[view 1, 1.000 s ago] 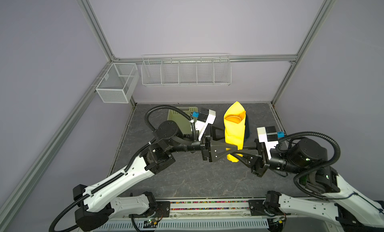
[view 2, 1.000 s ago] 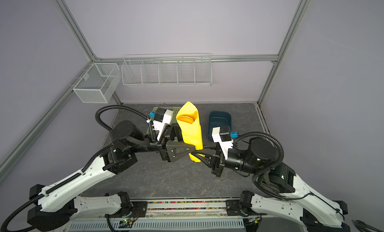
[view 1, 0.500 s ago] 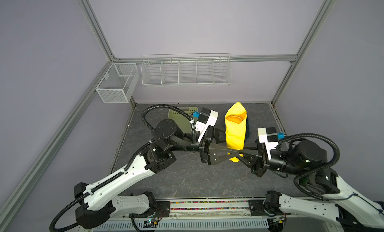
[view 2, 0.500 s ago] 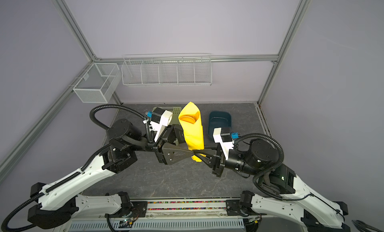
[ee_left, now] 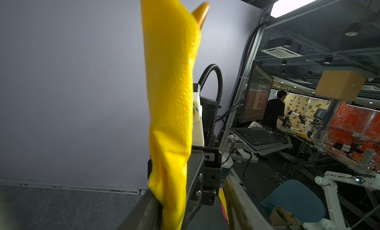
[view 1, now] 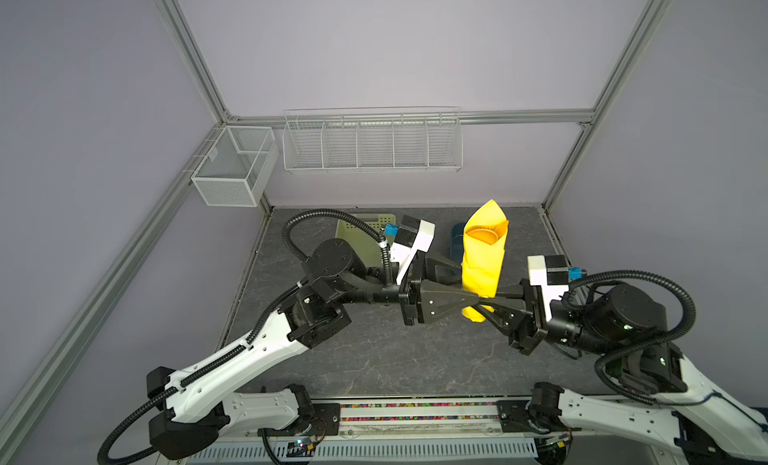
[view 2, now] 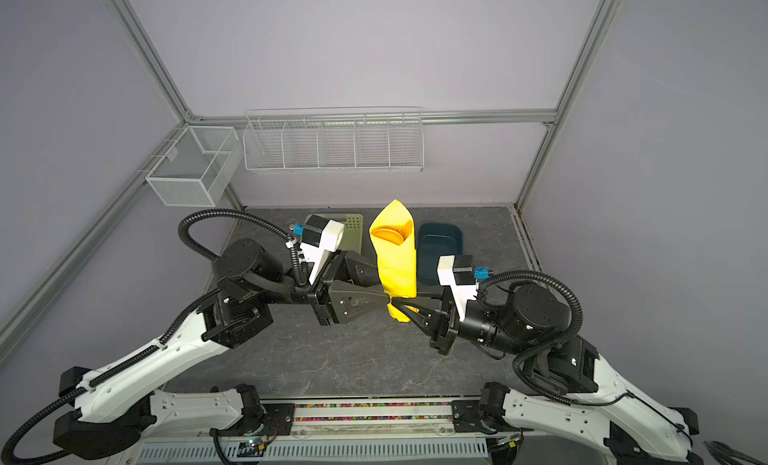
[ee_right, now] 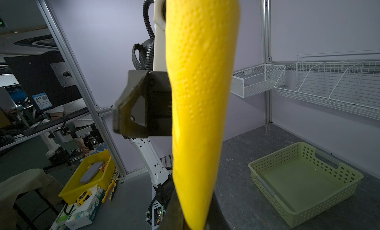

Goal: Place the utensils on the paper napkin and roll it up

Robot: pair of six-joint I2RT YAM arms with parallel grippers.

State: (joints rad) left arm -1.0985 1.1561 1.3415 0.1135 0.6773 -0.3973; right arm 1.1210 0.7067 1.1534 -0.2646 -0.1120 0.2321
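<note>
While both top views look down: napkin (view 1: 484,259) stands rolled and upright off the table (view 1: 374,350), inner layer peeping from its mouth; right gripper (view 1: 482,305) pinches its lower end, I judge so nothing slips out.
Left wrist: left gripper (ee_left: 189,212) straddles the napkin, jaws apart, placed for a second hold, I'd say.
Right wrist: napkin fills my view; basket (ee_right: 298,177) lies beyond.

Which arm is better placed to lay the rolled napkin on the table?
Right, probably: the right gripper is shut on the lower end of the paper napkin, holding the roll upright; the left gripper only straddles it, jaws open.
</note>
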